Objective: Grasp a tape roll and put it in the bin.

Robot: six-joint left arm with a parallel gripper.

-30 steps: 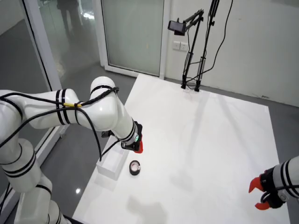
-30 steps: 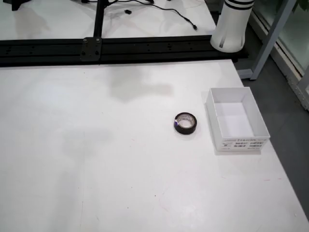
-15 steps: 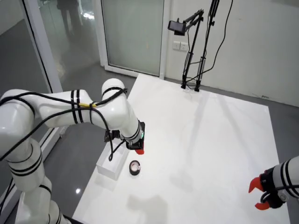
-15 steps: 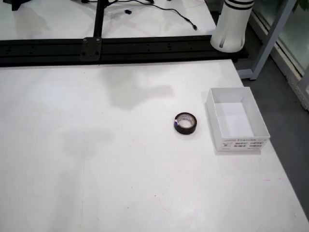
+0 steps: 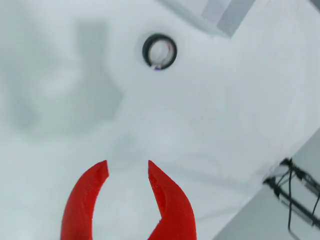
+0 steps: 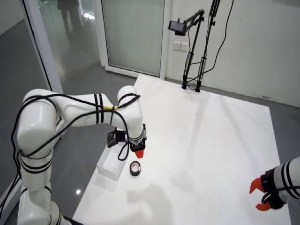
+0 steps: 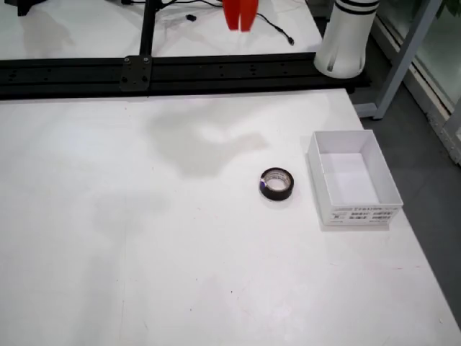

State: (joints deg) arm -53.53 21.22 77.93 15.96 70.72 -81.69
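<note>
The tape roll (image 5: 159,51) is black with a pale core and lies flat on the white table. In the wrist view it is ahead of my red gripper (image 5: 127,167), well apart from it. The jaws stand open with nothing between them. In the side view my gripper (image 6: 139,152) hangs just above the roll (image 6: 135,168), next to the white bin (image 6: 108,168). In the overhead view the roll (image 7: 276,184) lies just left of the open, empty bin (image 7: 321,182), and my gripper (image 7: 240,14) shows at the top edge.
A second arm with a red gripper (image 6: 260,194) stays at the table's lower right in the side view. A camera stand (image 6: 192,56) stands at the far table edge. A black rail (image 7: 180,72) runs along one table edge.
</note>
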